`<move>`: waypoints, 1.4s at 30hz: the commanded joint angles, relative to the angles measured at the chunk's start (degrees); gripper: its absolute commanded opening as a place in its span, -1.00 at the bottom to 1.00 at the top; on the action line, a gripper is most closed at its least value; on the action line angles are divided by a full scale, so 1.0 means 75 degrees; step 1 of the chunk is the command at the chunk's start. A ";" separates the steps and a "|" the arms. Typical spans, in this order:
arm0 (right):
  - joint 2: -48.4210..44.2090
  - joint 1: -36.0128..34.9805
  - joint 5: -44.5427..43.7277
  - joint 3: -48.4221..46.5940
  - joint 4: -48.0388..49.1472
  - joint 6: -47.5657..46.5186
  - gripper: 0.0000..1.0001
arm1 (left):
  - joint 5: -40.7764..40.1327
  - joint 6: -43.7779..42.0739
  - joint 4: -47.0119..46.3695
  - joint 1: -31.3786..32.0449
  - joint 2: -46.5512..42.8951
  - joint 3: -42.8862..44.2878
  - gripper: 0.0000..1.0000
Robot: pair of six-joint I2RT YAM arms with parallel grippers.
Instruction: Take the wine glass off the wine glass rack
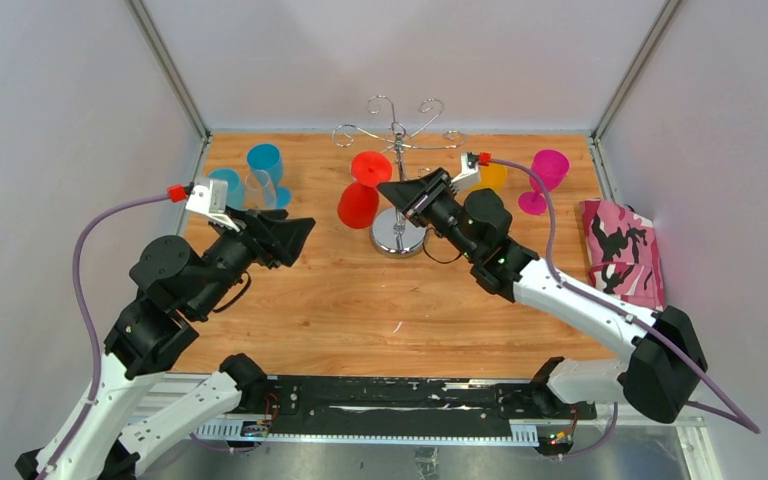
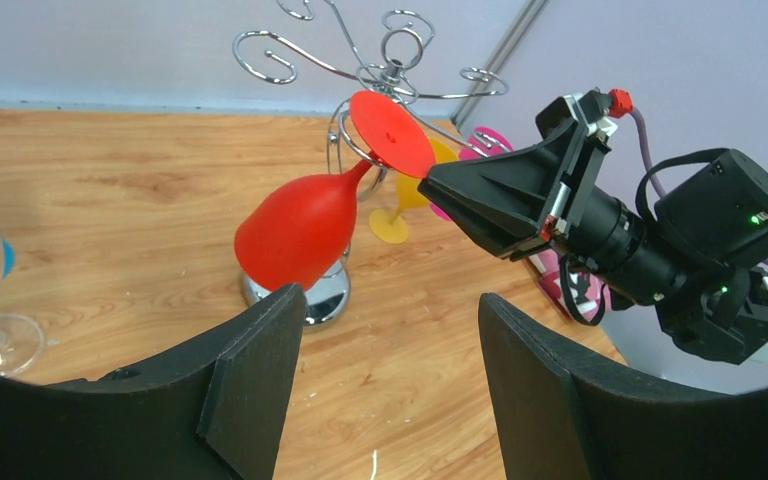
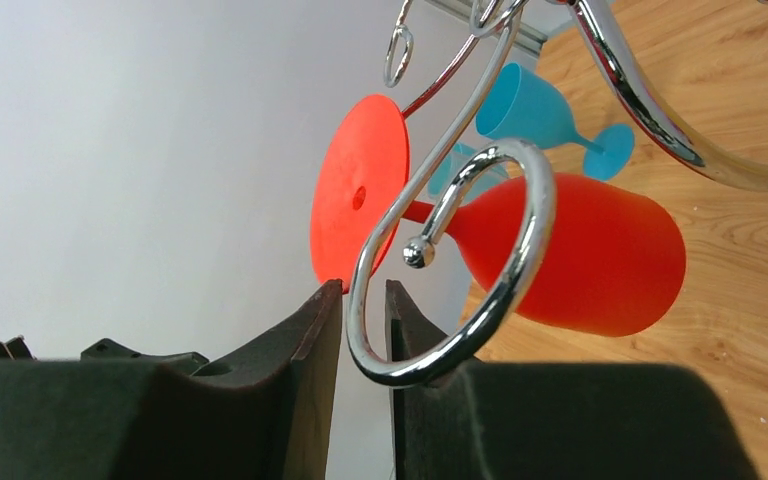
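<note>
Top external, Mia: where's the wine glass (image 1: 358, 205)?

Hanging bowl-down and tilted from a curled arm of the wine glass rack (image 1: 398, 238), Jon, just left of the pole. The right gripper (image 1: 390, 188) reaches in from the right, its tip just beside the stem. The left gripper (image 1: 305, 228) hovers well apart.

Left wrist?

Left jaws spread, empty. The glass looks like light, stiff, smooth plastic, so I'd judge the stem or foot (image 2: 390, 132) the safest hold.

Right wrist?

Fingers (image 3: 305, 340) nearly together, a slit between them just under the foot's rim, with a chrome curl (image 3: 520, 250) crossing in front. Whether they pinch anything, I cannot tell.
</note>
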State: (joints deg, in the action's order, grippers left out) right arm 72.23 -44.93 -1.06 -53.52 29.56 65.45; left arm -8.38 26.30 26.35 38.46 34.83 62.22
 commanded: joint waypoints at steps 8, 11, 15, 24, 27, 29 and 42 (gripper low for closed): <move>-0.0479 -0.0317 -0.1211 -0.0044 0.0079 0.0069 -0.41 | 0.0155 0.0024 -0.0165 0.0052 0.0003 -0.0122 0.39; -0.0274 -0.0338 -0.1188 -0.0246 -0.0007 0.0209 -0.40 | 0.0185 0.0055 -0.0171 0.0052 0.0008 -0.0128 0.39; -0.0042 -0.0338 -0.1187 -0.0580 -0.0433 0.0279 -0.42 | 0.0142 0.0033 -0.0079 0.0052 -0.0036 -0.0053 0.39; -0.0215 -0.0345 -0.1330 -0.0482 -0.0848 0.0510 -1.00 | 0.0100 0.0077 -0.0056 0.0052 -0.0135 -0.0005 0.40; -0.0392 -0.0349 -0.1374 -0.0363 -0.1068 0.0608 -1.00 | 0.0115 0.0096 -0.0060 0.0052 -0.0118 -0.0002 0.40; -0.0468 -0.0349 -0.1376 -0.0299 -0.1112 0.0777 -1.00 | 0.0127 0.0143 -0.0089 0.0052 -0.0102 -0.0008 0.40; 0.0083 -0.0343 -0.0299 -0.1862 -0.2475 0.1435 -1.00 | 0.0101 0.0501 0.0019 0.0052 -0.0051 0.0012 0.39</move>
State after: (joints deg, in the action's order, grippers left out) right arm 70.98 -47.31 -5.91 -62.33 13.87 74.24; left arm -7.51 28.82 26.28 38.46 34.39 61.80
